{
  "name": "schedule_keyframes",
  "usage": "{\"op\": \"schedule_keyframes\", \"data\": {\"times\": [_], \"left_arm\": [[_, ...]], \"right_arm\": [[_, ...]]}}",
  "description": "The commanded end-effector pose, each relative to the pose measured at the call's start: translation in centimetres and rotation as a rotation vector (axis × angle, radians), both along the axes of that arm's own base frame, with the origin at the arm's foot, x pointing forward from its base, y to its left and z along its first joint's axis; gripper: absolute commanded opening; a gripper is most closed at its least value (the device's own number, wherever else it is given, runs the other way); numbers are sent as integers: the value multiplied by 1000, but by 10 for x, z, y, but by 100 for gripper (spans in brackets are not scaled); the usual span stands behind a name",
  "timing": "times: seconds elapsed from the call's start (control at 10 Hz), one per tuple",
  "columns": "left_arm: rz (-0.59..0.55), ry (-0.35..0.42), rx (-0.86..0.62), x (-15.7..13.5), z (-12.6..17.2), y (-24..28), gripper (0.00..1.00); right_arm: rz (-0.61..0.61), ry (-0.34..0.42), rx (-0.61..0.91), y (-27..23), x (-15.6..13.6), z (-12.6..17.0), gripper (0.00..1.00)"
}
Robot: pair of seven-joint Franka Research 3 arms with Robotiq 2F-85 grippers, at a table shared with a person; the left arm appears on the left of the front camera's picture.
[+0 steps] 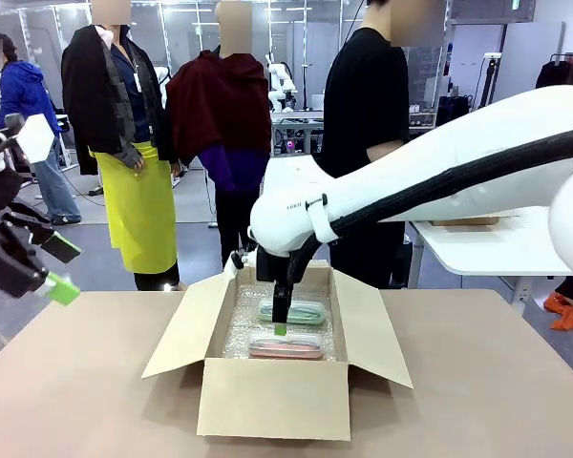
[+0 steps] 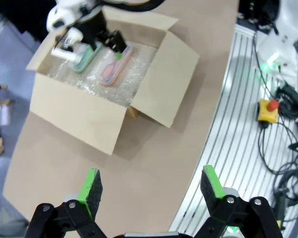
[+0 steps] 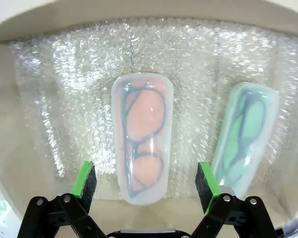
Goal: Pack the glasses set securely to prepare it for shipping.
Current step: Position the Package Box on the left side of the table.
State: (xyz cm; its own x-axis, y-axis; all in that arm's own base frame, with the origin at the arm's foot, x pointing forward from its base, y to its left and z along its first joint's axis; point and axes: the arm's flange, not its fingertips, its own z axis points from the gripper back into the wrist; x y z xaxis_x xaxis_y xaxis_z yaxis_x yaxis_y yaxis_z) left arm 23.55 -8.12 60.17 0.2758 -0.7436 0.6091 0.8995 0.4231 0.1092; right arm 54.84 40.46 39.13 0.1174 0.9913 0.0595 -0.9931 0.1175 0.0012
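Note:
Two glasses cases lie side by side on bubble wrap inside an open cardboard carton [image 1: 267, 391]. The pale pink case [image 3: 142, 137] [image 1: 286, 347] is nearer the robot's side; the mint-green case [image 3: 246, 136] [image 1: 302, 311] is farther back. My right gripper [image 3: 146, 181] [image 1: 281, 326] hangs open inside the carton just above the pink case, its fingers straddling the case's near end without touching it. Both cases [image 2: 116, 69] [image 2: 87, 56] also appear from the left wrist. My left gripper [image 2: 151, 186] [image 1: 59, 272] is open and holds nothing, raised off the table's left edge.
The carton's four flaps [image 1: 372, 329] stand open, spread outward. Bubble wrap [image 3: 64, 84] lines the carton floor. A person in black [image 1: 368, 114] stands behind the table's far edge. Bare brown tabletop [image 1: 487, 382] surrounds the carton. Cables and an emergency-stop box [image 2: 268, 109] lie beside the table.

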Motion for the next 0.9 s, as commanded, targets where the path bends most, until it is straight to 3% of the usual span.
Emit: {"op": "schedule_keyframes", "data": {"times": [0.0, 0.4, 0.8], "left_arm": [[158, 118, -98, 41, 15, 1, 100], [296, 225, -145, 98, 11, 5, 100], [373, 321, -160, 131, -1, 7, 100]], "right_arm": [[-94, -49, 26, -28, -34, 40, 100], [-213, -159, 167, -118, -87, 108, 100], [-416, -245, 263, -230, -148, 138, 100]]}}
